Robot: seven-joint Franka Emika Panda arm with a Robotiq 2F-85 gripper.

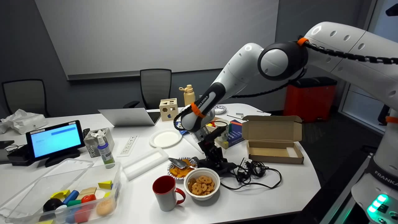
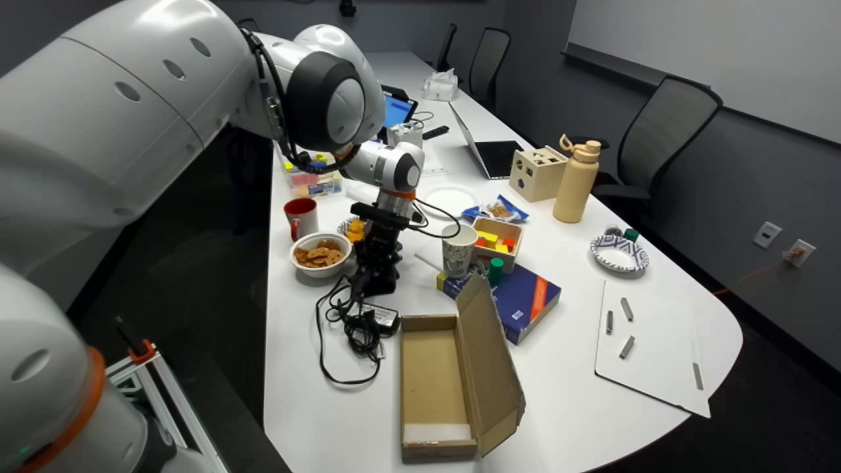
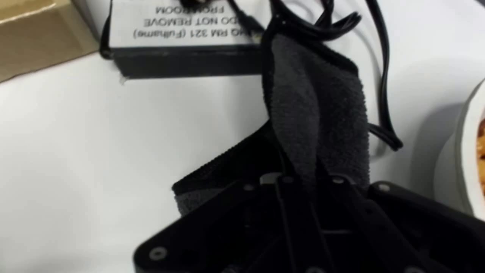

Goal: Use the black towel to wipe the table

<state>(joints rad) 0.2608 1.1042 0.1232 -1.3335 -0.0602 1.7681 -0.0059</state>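
At the near edge of the white table (image 1: 279,194), in an exterior view, a clear plastic bin (image 1: 117,186) is holding mixed toy pieces (image 1: 88,198) toward the left, and a grey mug (image 1: 164,198) with a red interior is standing upright just beside a white bowl (image 1: 202,198), which is holding brown crackers (image 1: 203,183). Just behind, a patterned bowl (image 1: 175,177) is carrying orange chips (image 1: 178,172), a metal utensil (image 1: 178,162) lying across them. By the rounded right edge, a cardboard carton (image 1: 275,159) with raised lid is holding a white insert (image 1: 291,151). Farther back, a wooden tray (image 2: 499,255) is holding red and yellow blocks (image 2: 488,238), and toward the far edge a shape-sorting box (image 1: 168,111) is standing just beside a tan bottle (image 1: 189,96). In the wrist view, the gripper (image 3: 311,185) is pinching the black towel (image 3: 326,113), its fingers (image 3: 287,197) standing nearly together on a fold of cloth. The towel is lying under and ahead of the fingertips, between the white bowl and the carton, its free end reaching toward a labelled power adapter (image 3: 189,62) and black cables (image 3: 384,64); contact between towel and adapter is not showing clearly.
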